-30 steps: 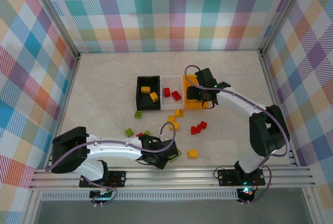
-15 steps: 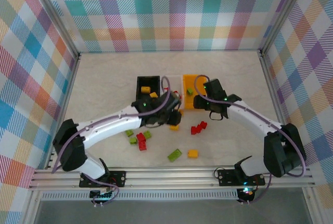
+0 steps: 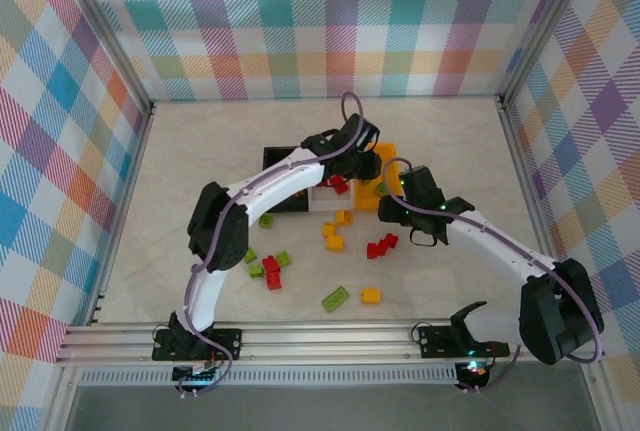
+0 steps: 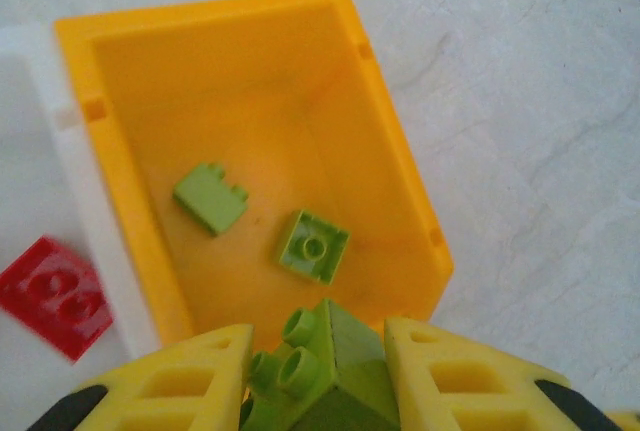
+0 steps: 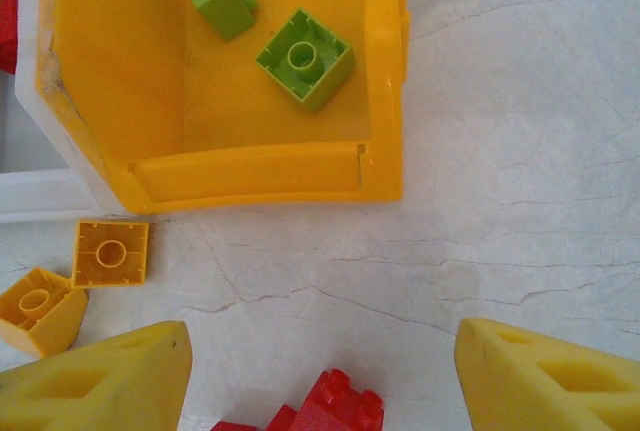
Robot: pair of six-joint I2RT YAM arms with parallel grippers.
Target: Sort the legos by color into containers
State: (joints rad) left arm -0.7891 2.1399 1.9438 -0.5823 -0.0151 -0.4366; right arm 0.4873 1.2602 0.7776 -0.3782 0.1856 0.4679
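Left tool (image 4: 318, 339) is gripping a lime green brick (image 4: 335, 376) between its two yellow fingers, jaws narrowed onto it, studs pointing left. The orange bin (image 4: 400, 151) is lying directly ahead of the fingertips, its long axis running away from the tool and leaning slightly to the left. The held brick is sitting at the bin's near wall, and the pictures are not showing whether it is hanging fully inside that wall. Two green bricks (image 4: 210, 197) are already lying on the bin floor, ahead of the tool and a little left of its centre line. The white bin (image 4: 65, 141) is touching the orange bin on the tool's left and is carrying a red brick (image 4: 55, 284).

Right tool (image 5: 322, 336) is standing wide, holding nothing, above the bench (image 5: 520, 151). A cluster of red bricks (image 5: 335, 406) is lying between its fingers, at the near edge of the right wrist view. Two yellow bricks (image 5: 110, 251) are lying ahead and to its left, just outside the orange bin.

Judgement: the release is probably calling for no further advance of the left tool, as the brick is well above the near wall. The right arm is the nearer one for the red cluster.
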